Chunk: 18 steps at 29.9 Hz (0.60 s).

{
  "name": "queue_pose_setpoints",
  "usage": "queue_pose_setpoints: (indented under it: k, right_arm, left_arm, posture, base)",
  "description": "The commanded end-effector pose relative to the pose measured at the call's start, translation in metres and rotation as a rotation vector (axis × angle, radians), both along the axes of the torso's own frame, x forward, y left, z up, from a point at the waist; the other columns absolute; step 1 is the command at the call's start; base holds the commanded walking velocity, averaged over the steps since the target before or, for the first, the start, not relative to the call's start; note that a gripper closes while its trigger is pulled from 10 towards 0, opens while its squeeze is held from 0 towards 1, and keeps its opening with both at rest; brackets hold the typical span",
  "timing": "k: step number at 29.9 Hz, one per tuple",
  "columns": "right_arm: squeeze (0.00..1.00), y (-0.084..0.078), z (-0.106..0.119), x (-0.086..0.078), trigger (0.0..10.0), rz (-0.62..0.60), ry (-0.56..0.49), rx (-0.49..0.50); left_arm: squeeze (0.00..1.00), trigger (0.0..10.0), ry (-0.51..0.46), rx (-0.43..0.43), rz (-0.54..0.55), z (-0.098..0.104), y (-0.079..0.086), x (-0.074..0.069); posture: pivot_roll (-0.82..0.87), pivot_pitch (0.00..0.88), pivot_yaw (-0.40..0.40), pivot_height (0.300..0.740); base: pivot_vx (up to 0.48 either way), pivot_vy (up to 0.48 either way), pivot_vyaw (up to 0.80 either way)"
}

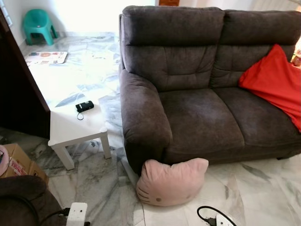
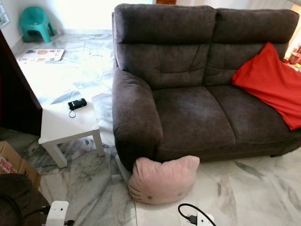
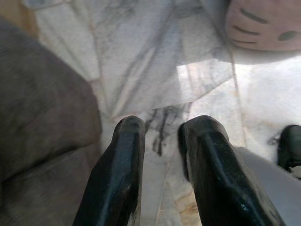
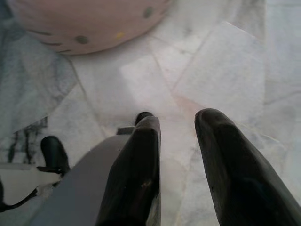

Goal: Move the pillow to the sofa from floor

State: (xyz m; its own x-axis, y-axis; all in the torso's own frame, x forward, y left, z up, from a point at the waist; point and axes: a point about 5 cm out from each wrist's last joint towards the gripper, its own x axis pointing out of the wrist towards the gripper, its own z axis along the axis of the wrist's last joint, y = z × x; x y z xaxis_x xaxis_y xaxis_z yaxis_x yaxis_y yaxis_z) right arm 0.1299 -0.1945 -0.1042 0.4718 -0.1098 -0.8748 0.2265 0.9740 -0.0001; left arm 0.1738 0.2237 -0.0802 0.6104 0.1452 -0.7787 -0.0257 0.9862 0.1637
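Pillow (image 1: 171,181) leans on sofa (image 1: 197,117) base, 12 o'clock. Left gripper (image 3: 160,136), right gripper (image 4: 178,127) both parted, empty: approach, pinch both sides.

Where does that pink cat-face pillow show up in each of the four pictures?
Left eye view: pink pillow at bottom centre, on the floor against the sofa.
Right eye view: bottom centre.
Left wrist view: top right corner.
Right wrist view: top left.
Shared landmark: marble floor.

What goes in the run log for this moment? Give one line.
stage: approach | pink cat-face pillow: on marble floor against grey sofa | left claw: open, empty | right claw: open, empty
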Motion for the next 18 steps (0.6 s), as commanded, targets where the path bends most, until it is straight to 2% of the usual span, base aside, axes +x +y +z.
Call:
queue_pose_setpoints:
  k: [1, 8, 12, 17, 18]
  right_arm:
    - [0.0, -0.0048, 0.0012, 0.001, 10.0, -0.006, -0.009, -0.011]
    - [0.0, -0.0044, 0.0016, 0.0022, 10.0, -0.001, -0.016, -0.008]
    - [0.0, -0.004, 0.0018, 0.0028, 10.0, 0.029, -0.016, -0.015]
    - [0.0, -0.0034, 0.0024, 0.0049, 10.0, 0.027, -0.02, -0.015]
    - [0.0, -0.0035, 0.0025, 0.0053, 10.0, 0.023, -0.022, -0.013]
  left_arm:
    - [0.0, 10.0, -0.002, -0.002, -0.002, 0.0002, -0.001, 0.0009]
    - [0.0, 10.0, -0.006, 0.012, 0.006, 0.0012, 0.0003, 0.0026]
    - [0.0, 10.0, -0.009, 0.015, 0.009, 0.0019, 0.0009, 0.0036]
    - [0.0, 10.0, -0.016, 0.017, 0.013, 0.0026, 0.0011, 0.0048]
    - [0.0, 10.0, -0.016, 0.017, 0.013, 0.0026, 0.0011, 0.0049]
  posture:
    - [0.06, 0.0, -0.057, 0.74]
    - [0.06, 0.0, -0.056, 0.74]
    - [0.06, 0.0, -0.057, 0.74]
    - [0.06, 0.0, -0.06, 0.74]
    - [0.06, 0.0, -0.06, 0.74]
  base:
    - [0.0, 0.0, 0.0]
    - [0.0, 0.0, 0.0]
    - [0.0, -0.297, 0.0]
    - [0.0, -0.37, 0.76]
    - [0.0, -0.371, 0.0]
